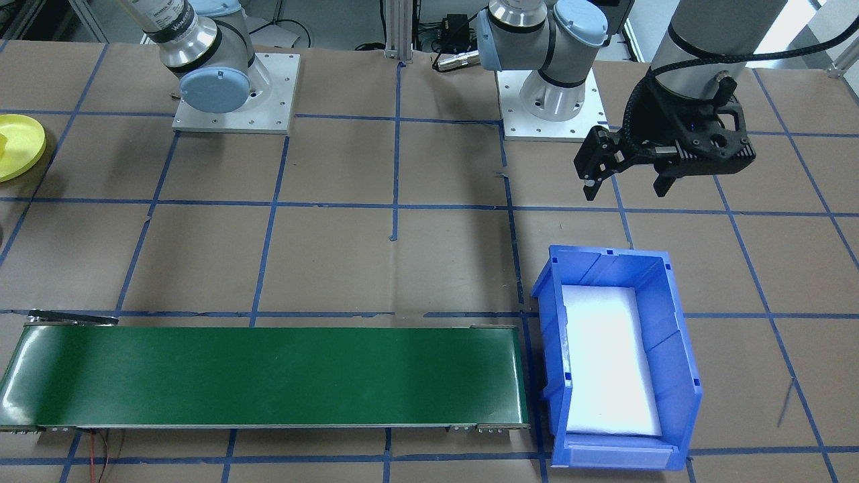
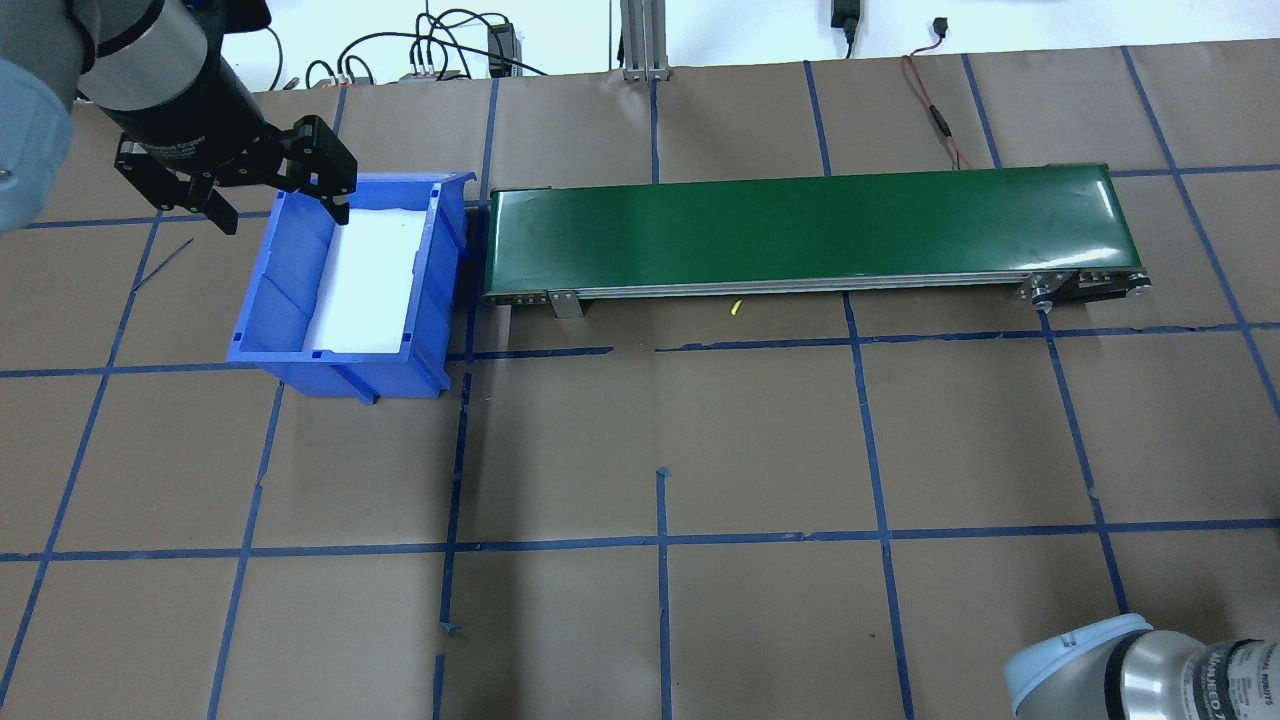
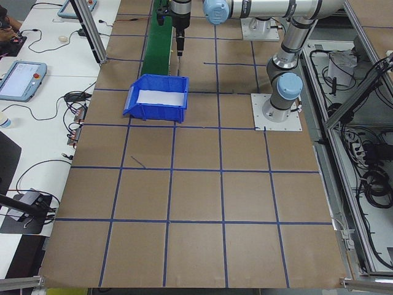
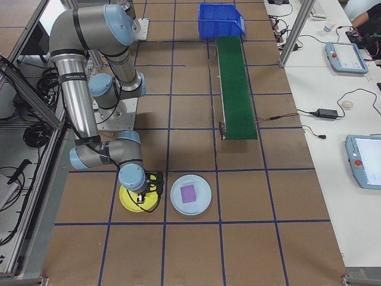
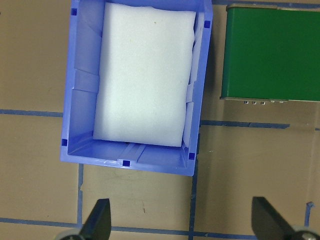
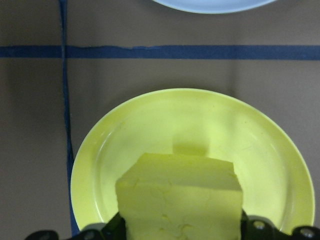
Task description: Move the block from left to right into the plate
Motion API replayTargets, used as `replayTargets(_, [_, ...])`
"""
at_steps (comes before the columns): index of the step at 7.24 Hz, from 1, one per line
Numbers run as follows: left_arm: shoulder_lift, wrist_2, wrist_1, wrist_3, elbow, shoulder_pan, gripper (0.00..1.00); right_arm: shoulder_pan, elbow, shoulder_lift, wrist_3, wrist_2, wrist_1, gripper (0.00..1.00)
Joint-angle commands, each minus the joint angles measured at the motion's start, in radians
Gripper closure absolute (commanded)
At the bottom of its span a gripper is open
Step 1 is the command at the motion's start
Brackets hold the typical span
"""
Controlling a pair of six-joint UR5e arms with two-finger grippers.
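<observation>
A yellow block (image 6: 180, 200) is seen clamped between the jaws of the right gripper (image 6: 180, 227), held directly over the yellow plate (image 6: 270, 150); whether it touches the plate cannot be told. Just beyond, a pale blue plate (image 4: 190, 194) with a purple square (image 4: 189, 193) is set beside it. Farther along the table, the green conveyor belt (image 2: 810, 228) and the blue bin (image 2: 345, 285) are laid end to end, with the left gripper (image 2: 265, 190) held spread wide and empty above the bin's outer edge.
</observation>
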Motion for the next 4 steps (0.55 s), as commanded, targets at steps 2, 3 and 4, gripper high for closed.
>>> replayTargets(2, [0.0, 0.0, 0.0, 0.0, -0.002, 0.0, 0.0, -0.014, 0.01, 0.016, -0.019, 0.013, -0.032, 0.17])
replayTargets(3, [0.0, 0.0, 0.0, 0.0, 0.0, -0.001, 0.0, -0.012, 0.01, 0.016, -0.019, 0.015, -0.032, 0.03])
replayTargets(4, [0.0, 0.0, 0.0, 0.0, 0.0, 0.0, 0.0, -0.012, 0.002, 0.01, -0.019, 0.006, -0.031, 0.0])
